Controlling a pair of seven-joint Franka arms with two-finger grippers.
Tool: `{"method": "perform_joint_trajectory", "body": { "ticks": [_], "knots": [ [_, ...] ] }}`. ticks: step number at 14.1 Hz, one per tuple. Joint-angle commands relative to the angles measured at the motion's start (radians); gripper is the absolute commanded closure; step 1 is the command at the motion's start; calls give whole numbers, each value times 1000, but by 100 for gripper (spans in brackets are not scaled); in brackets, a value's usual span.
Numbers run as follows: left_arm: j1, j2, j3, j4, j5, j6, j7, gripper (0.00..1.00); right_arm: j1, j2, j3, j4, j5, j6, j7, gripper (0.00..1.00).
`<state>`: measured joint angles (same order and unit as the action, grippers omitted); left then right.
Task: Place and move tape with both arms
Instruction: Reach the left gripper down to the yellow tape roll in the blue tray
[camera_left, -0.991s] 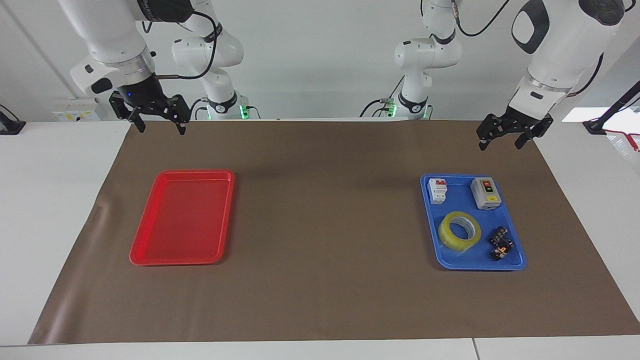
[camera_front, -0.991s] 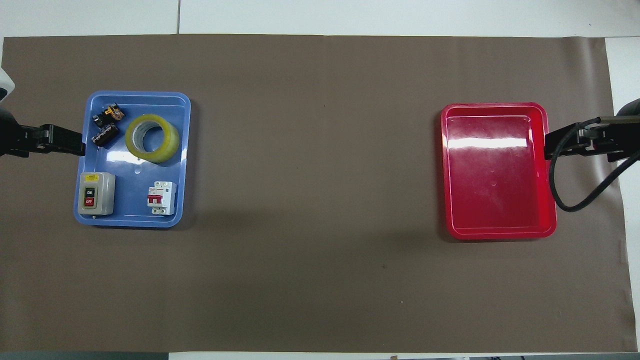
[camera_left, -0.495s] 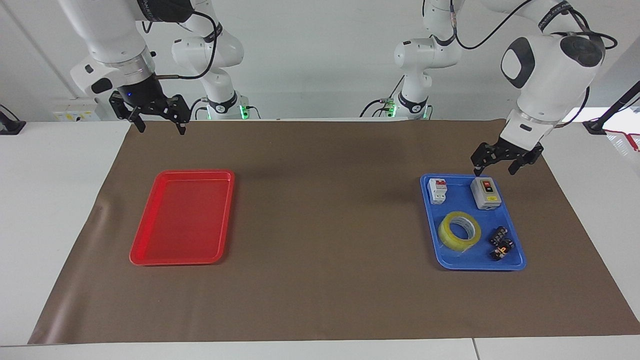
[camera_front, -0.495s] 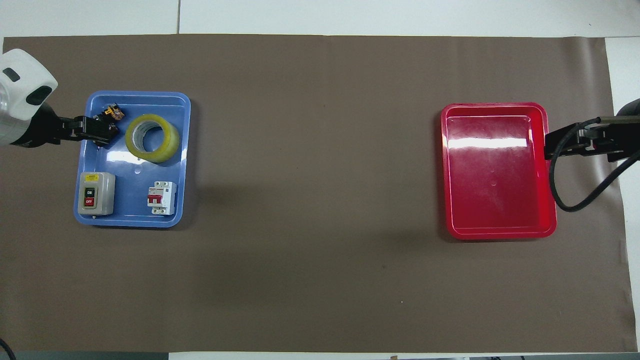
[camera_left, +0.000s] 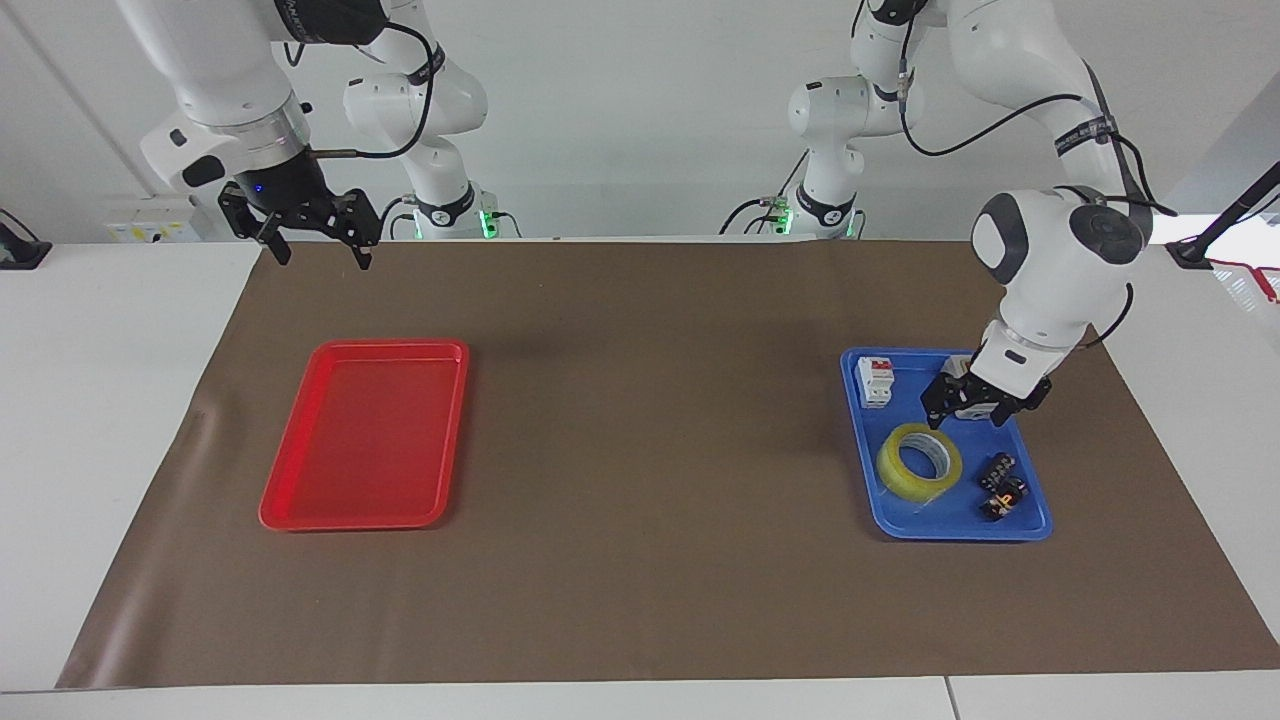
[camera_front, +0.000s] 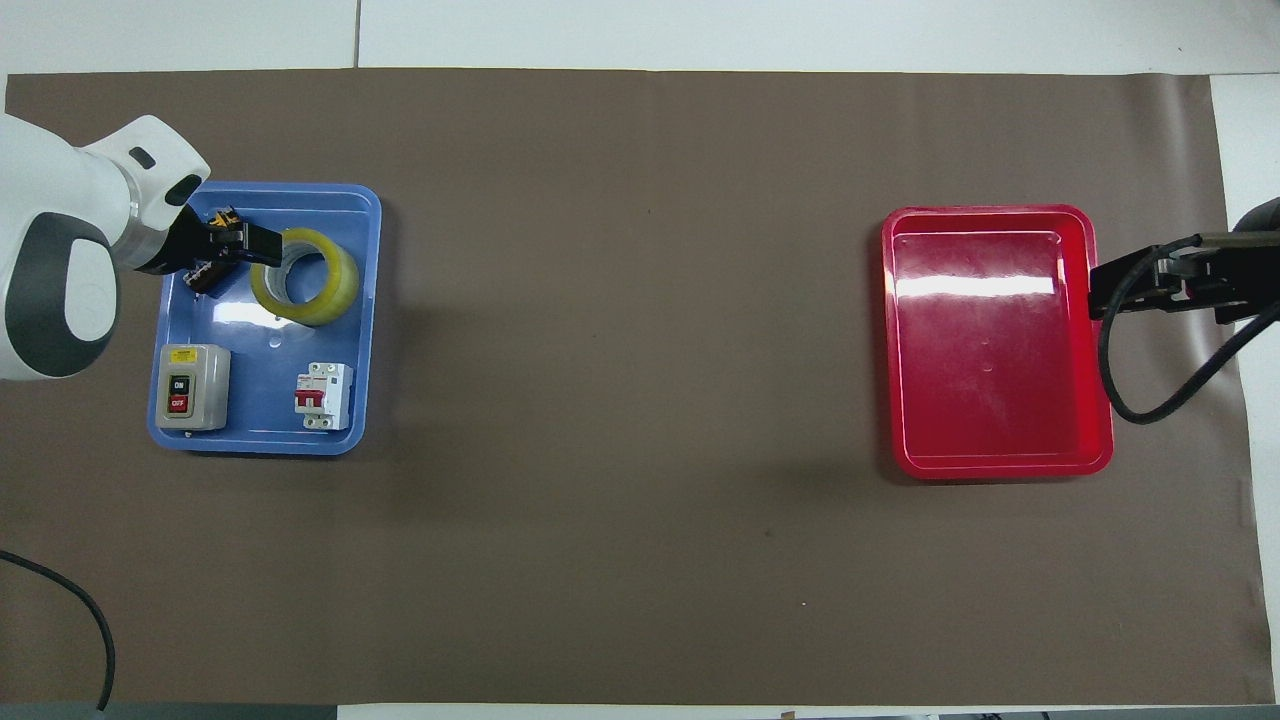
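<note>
The yellow tape roll (camera_left: 897, 472) lies flat in the blue tray (camera_left: 960, 535), at the tray's end farther from the robots. It also shows in the overhead view (camera_front: 335, 290). My left gripper (camera_left: 967, 413) is open and empty, fingers pointing down. It hangs low over the tray, above the small black parts beside the tape, and is apart from the roll. In the overhead view the left gripper (camera_front: 250, 243) reaches the tape's rim. My right gripper (camera_left: 323, 255) is open and empty, and waits high by the red tray's outer long side.
The blue tray (camera_front: 270, 445) also holds a grey switch box (camera_front: 192, 386), a white and red breaker (camera_front: 322, 395) and small black parts (camera_left: 1003, 485) beside the tape. An empty red tray (camera_left: 360, 440) lies toward the right arm's end. A brown mat covers the table.
My left arm has swung down from high by the blue tray's outer long side to low over the blue tray, close to the tape. The right arm has not moved.
</note>
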<state>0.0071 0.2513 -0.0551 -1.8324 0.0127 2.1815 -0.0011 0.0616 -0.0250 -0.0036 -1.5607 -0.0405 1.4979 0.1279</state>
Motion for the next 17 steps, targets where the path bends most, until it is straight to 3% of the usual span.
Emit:
{"method": "perform_joint_trajectory", "body": {
  "ticks": [1, 6, 8, 9, 10, 12, 13, 17],
  "knots": [
    [19, 11, 1, -65, -4, 113, 21, 0, -5, -19, 2, -22, -6, 10, -19, 0],
    [21, 60, 1, -99, -4, 181, 20, 0, -5, -19, 2, -22, -6, 12, -19, 0],
    [19, 51, 1, -139, -4, 188, 18, 5, -5, -19, 2, -22, -6, 12, -19, 0],
    [19, 52, 1, -145, -4, 199, 16, 13, -5, -19, 2, -22, -6, 12, -19, 0],
    [19, 58, 1, -151, -4, 216, 13, 28, -5, -18, 2, -22, -6, 12, -19, 0],
    [19, 59, 3, -153, -4, 218, 10, 72, -5, -19, 2, -22, -4, 12, -19, 0],
    [19, 59, 3, -153, -5, 213, 9, 100, -5, -19, 2, -22, -4, 12, -19, 0],
    [21, 43, 5, -151, -4, 204, 15, 100, -5, -19, 2, -22, -4, 12, -19, 0]
  ]
}}
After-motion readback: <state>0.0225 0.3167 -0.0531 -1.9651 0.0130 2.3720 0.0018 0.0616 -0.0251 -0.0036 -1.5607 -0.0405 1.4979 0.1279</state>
